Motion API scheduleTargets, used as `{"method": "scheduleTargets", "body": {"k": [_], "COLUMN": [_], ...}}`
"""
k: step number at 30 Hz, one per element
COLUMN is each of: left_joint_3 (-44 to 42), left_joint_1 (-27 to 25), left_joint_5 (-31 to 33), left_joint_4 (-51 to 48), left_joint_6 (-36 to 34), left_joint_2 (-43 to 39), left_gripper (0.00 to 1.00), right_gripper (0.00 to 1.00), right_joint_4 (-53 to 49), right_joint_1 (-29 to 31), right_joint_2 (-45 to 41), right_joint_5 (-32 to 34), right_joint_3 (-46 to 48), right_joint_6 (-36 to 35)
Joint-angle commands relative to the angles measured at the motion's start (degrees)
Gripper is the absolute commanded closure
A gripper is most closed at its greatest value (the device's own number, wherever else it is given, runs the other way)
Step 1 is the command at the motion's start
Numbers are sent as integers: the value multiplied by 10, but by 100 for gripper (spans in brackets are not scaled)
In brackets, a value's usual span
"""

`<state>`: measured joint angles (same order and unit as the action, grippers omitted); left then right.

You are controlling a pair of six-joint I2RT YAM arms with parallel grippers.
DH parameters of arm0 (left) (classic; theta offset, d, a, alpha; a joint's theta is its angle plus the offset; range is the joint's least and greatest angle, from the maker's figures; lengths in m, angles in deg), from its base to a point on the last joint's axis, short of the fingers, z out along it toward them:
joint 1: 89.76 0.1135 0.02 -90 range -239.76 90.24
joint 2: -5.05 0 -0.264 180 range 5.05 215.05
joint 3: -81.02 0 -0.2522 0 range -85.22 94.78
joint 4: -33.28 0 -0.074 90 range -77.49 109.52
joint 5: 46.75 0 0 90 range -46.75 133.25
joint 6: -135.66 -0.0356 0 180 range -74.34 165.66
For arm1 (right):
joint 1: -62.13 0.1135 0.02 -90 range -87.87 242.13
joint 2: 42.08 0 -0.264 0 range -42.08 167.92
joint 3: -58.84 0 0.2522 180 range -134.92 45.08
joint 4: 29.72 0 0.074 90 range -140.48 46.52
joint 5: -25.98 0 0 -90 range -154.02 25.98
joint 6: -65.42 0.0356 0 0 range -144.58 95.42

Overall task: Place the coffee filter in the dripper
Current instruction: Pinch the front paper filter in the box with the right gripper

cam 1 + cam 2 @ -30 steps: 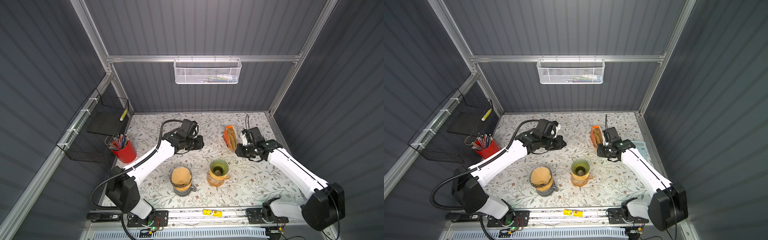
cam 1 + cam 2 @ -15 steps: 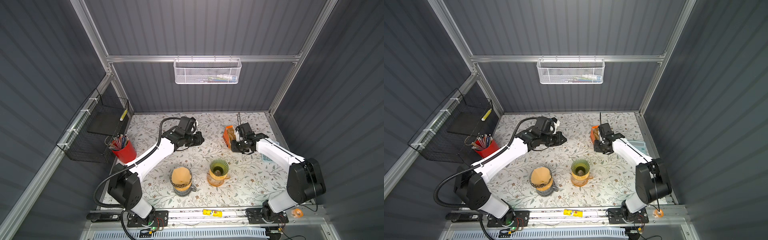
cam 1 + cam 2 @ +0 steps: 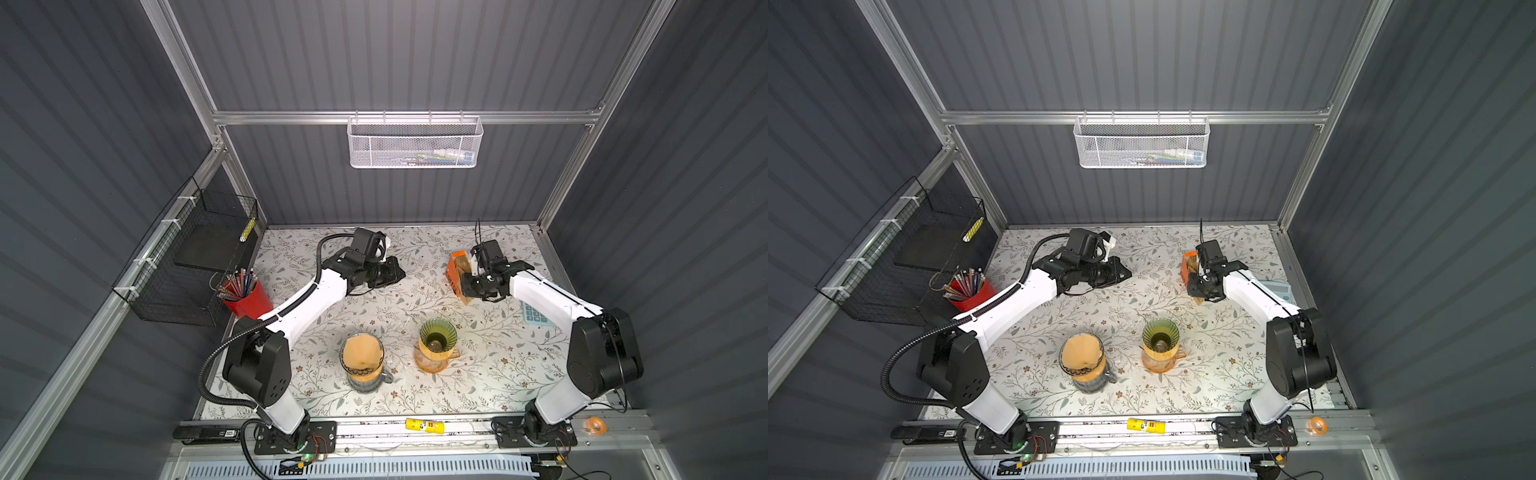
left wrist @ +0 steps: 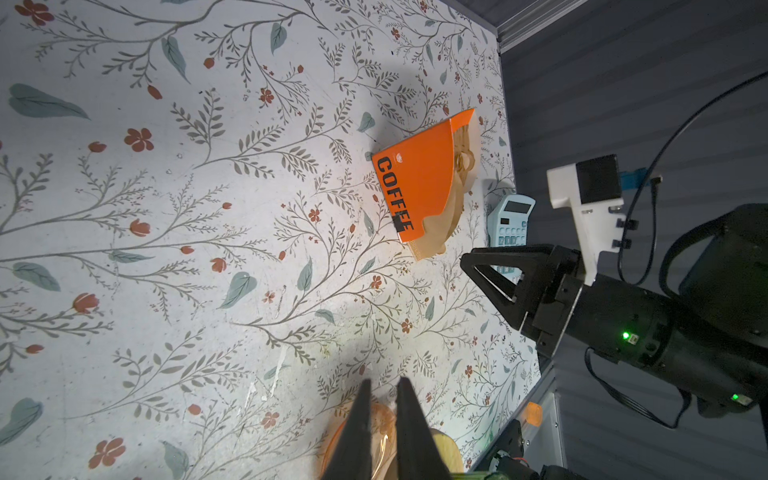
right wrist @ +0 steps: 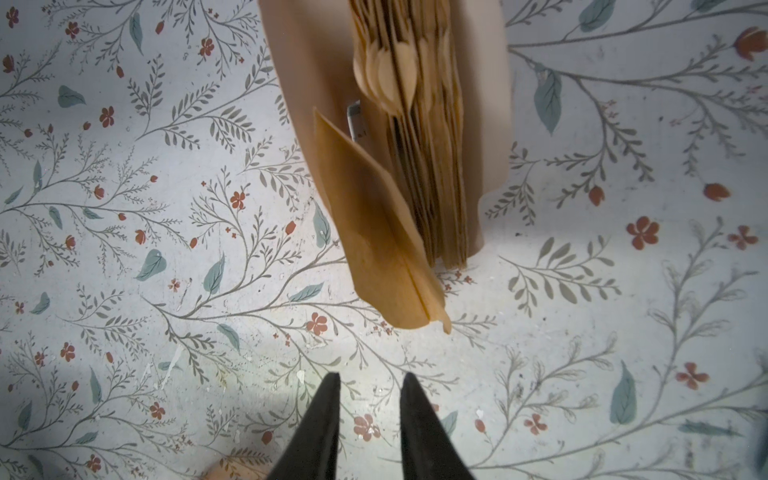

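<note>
2 drippers (image 3: 380, 354) (image 3: 437, 337), 1 filter box (image 3: 454, 274)

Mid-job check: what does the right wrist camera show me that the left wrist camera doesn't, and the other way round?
Only the right wrist view: the filter stack edge-on, with one loose filter leaning out toward the right gripper, whose jaws stand apart, empty, short of it. Only the left wrist view: the orange COFFEE face of the filter box and the blue calculator near it. Both: the filter box, the right gripper and the floral table cover.
</note>
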<state>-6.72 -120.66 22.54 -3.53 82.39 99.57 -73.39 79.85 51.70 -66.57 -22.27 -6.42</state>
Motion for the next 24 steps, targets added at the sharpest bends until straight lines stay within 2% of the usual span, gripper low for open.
{"method": "scheduleTargets", "body": {"k": [1, 13, 24], "left_joint_3": [18, 12, 3], "left_joint_1": [5, 10, 15], "left_joint_5": [-20, -21, -23], "left_joint_4": [1, -1, 6], "left_joint_6": [4, 2, 4], "left_joint_2": [9, 5, 8], "left_gripper": [86, 86, 87], "right_gripper": [71, 74, 76], "right_joint_4": [4, 10, 2], "right_joint_1": [-3, -4, -4], "right_joint_2": [11, 48, 76], "right_joint_5": [10, 26, 10], "right_joint_3": [-18, -44, -66], "right_joint_6": [-7, -22, -25]}}
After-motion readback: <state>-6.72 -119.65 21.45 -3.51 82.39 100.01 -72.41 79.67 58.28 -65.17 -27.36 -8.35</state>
